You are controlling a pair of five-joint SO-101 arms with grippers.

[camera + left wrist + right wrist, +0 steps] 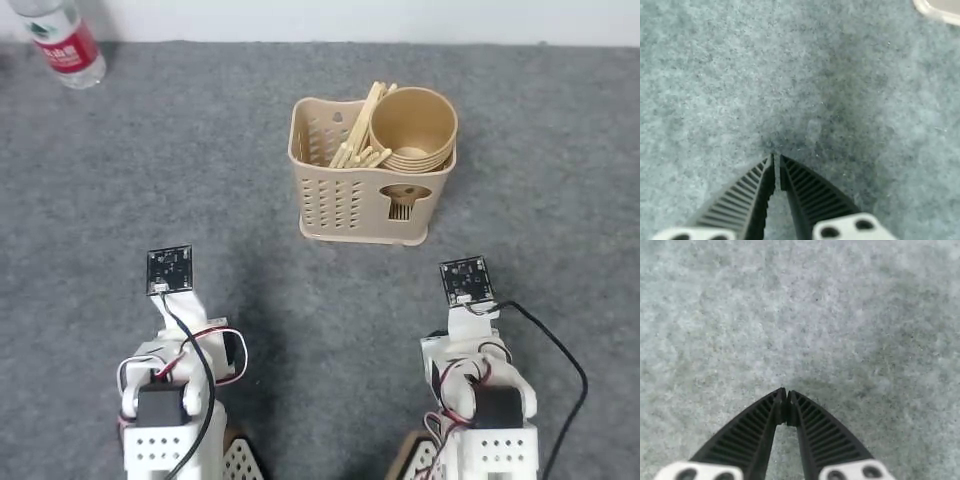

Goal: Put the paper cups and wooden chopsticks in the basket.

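The beige slotted basket (340, 205) stands upright on grey carpet (540, 180). Inside it, a nested stack of tan paper cups (413, 125) sits mouth-up in its right part. Pale wooden chopsticks (358, 130) lean beside the cups in its left part, their ends poking above the rim. The left gripper (776, 159) hovers over bare carpet on the near side of the basket, to its left, fingers pressed together on nothing. The right gripper (786, 392) does the same to the basket's near right, also closed and empty. A bottle (62, 40) stands far left beyond the basket.
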